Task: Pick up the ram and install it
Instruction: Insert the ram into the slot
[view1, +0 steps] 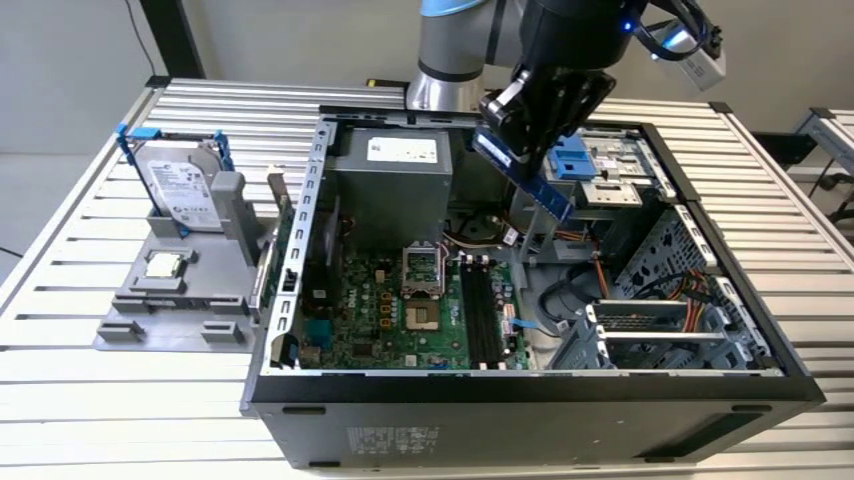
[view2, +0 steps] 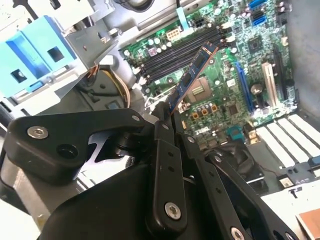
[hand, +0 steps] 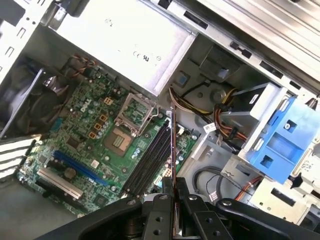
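Note:
My gripper (view1: 518, 138) hangs above the open computer case (view1: 534, 385), shut on the ram (view1: 543, 188), a long dark blue stick that slants down out of the fingers. In both wrist views the ram (view2: 193, 75) (hand: 173, 145) sticks out from between the black fingers (view2: 161, 131) (hand: 161, 206) toward the green motherboard (view1: 367, 300). It is in the air, well clear of the board. The black memory slots (view1: 483, 312) (view2: 185, 46) (hand: 150, 161) lie below it beside the processor socket (view1: 424, 270).
Left of the case in the exterior view, a grey holder (view1: 174, 320) carries a silver hard drive (view1: 180, 190) and a small square processor chip (view1: 163, 265). Inside the case are a grey power supply (view1: 387, 175), a blue drive bracket (view1: 574, 160) and bundles of cables (view1: 587, 290).

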